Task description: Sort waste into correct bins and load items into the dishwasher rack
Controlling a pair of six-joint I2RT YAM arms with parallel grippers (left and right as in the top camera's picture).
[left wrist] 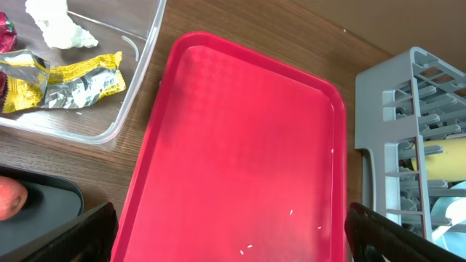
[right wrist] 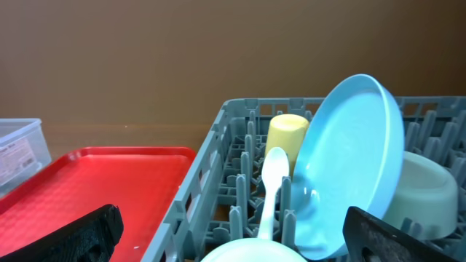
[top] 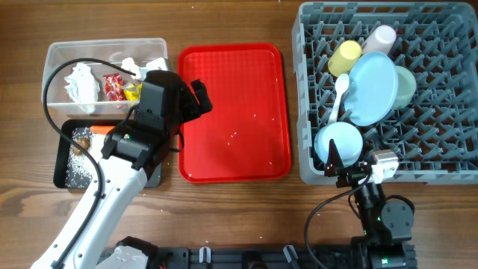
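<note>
The grey dishwasher rack (top: 314,97) holds a pale blue plate (top: 371,88), two bowls (top: 340,142) (top: 405,86), a yellow cup (top: 345,56), a pink cup (top: 379,39) and a white spoon (top: 340,93). White tissues (top: 82,82) and wrappers (top: 116,87) lie in the clear tub (top: 52,60). A carrot (top: 81,138) and rice grains (top: 78,168) lie in the black tray (top: 60,161). My left gripper (left wrist: 233,244) hangs open and empty over the red tray's left side. My right gripper (right wrist: 233,244) is open at the rack's near edge, above the front bowl (right wrist: 251,255).
The flat red serving tray (top: 231,112) lies between the bins and the rack, with a few stray rice grains (left wrist: 291,213) on it. My left arm covers part of the black tray. Bare wooden table runs along the front edge.
</note>
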